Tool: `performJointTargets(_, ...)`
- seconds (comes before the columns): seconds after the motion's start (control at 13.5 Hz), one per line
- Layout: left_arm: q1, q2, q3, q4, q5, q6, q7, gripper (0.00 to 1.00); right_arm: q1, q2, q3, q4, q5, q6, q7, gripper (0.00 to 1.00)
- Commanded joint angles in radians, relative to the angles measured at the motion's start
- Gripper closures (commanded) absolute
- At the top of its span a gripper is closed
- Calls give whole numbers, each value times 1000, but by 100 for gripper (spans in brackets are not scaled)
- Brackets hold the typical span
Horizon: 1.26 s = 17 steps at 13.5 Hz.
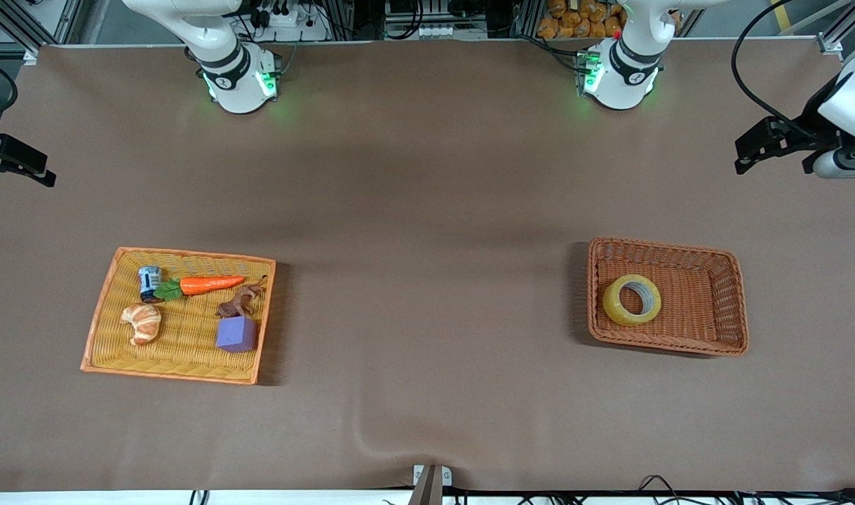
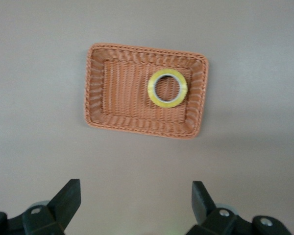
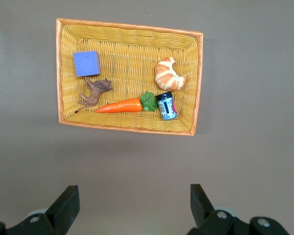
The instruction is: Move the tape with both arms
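With the translucent yellowish tape roll (image 1: 632,300) lying in the brown wicker basket (image 1: 716,344) and both spread-fingered grippers, left gripper (image 2: 136,203) and right gripper (image 3: 135,205), high and empty, the left gripper needed to descend squarely, one finger through the core.

1. The front view is evenly and brightly lit from above; colours read true across the brown table (image 1: 427,210).
2. A broad, faint band of shadow crosses the upper middle of that frame.
3. The brown basket (image 1: 732,301) and the yellow tray (image 1: 189,258) each cast a short dark shadow along one side.
4. Green glow from the arm bases tints the cloth at the top of the frame.
5. Both wrist views are dimmer, flatter and greyer.
6. The left wrist view is slightly soft; the tape (image 2: 167,88) shows no glare.
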Motion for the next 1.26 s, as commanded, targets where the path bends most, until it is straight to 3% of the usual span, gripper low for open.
performJointTargets(0.0,-24,7,9,20,28,-3,-9,0,-15,3,13,13,-10,-1,-7,0)
performJointTargets(1.19,-27,5,47,19,-70,-27,6,0,-15,9,13,17,-3,-8,-6,0)
